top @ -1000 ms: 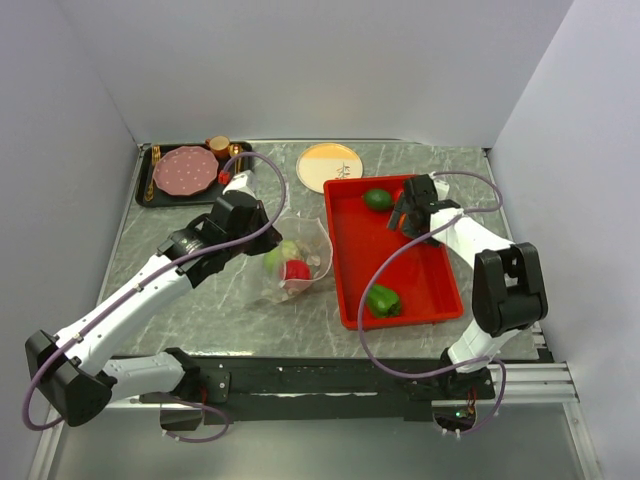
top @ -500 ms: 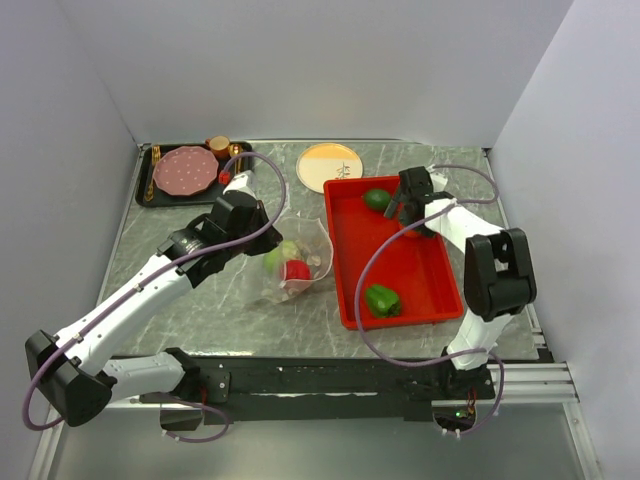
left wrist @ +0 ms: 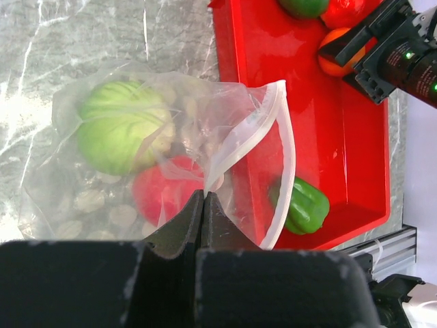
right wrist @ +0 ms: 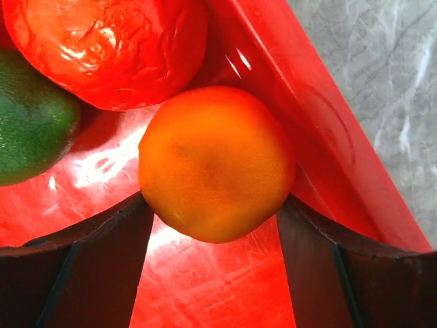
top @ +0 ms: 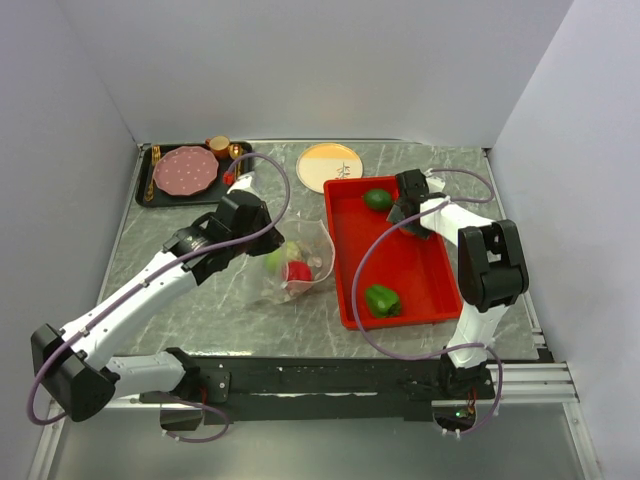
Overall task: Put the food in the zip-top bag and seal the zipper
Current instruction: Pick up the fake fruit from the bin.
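Beside tray wall (right wrist: 321, 130), right gripper (right wrist: 212, 208) part-open around orange (right wrist: 215, 160); left gripper (left wrist: 203, 199) pinches zip-top bag (left wrist: 205, 109)

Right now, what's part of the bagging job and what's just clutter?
Job: zip-top bag, its zipper, light green fruit and red fruit inside it; orange fruit, red tomato, dark green avocado, green pepper in the red tray.
Clutter: black tray with pink plate and cup, yellow plate.
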Robot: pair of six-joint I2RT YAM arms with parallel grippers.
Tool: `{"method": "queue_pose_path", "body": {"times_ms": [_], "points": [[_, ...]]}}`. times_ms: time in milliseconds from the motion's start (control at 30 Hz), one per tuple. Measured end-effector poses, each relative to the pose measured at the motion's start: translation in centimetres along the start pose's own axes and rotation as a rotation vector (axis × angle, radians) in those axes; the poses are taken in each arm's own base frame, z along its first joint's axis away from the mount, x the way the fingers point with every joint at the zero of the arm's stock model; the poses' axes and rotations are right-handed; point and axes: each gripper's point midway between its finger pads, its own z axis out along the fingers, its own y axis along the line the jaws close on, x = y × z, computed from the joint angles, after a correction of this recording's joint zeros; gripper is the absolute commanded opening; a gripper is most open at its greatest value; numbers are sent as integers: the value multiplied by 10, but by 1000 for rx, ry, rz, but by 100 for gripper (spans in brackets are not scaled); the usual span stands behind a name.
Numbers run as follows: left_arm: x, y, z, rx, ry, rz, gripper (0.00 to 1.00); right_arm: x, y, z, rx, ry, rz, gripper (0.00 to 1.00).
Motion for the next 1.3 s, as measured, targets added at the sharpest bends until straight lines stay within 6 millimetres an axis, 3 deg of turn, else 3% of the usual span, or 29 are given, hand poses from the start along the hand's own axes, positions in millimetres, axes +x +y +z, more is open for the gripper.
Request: {"method": "queue_pose_path", "body": {"times_ms": [233, 367, 533, 667, 800, 967, 1100, 1300], "points": [[1, 0, 1, -2, 4, 0, 1, 5, 3, -2, -53, -11, -2, 55], [1, 0, 1, -1, 4, 0, 1, 16, 3, -12, -100, 2, -10, 55], [2, -1, 3, 2, 8, 1, 1, 40, 13, -38, -182, 36, -75, 82], [3, -1, 5, 0, 16, 2, 1, 54, 28, -55, -235, 57, -154, 95], [3, -1, 5, 0, 16, 2, 1, 56, 25, -71, -251, 56, -190, 99], [4, 0, 7, -1, 20, 6, 1, 36, 24, -93, -283, -11, -172, 100], [6, 0, 9, -6, 28, 7, 1, 38, 27, -91, -288, 2, -179, 100], [6, 0, 8, -4, 27, 7, 1, 56, 41, -77, -327, 91, -177, 99]]}}
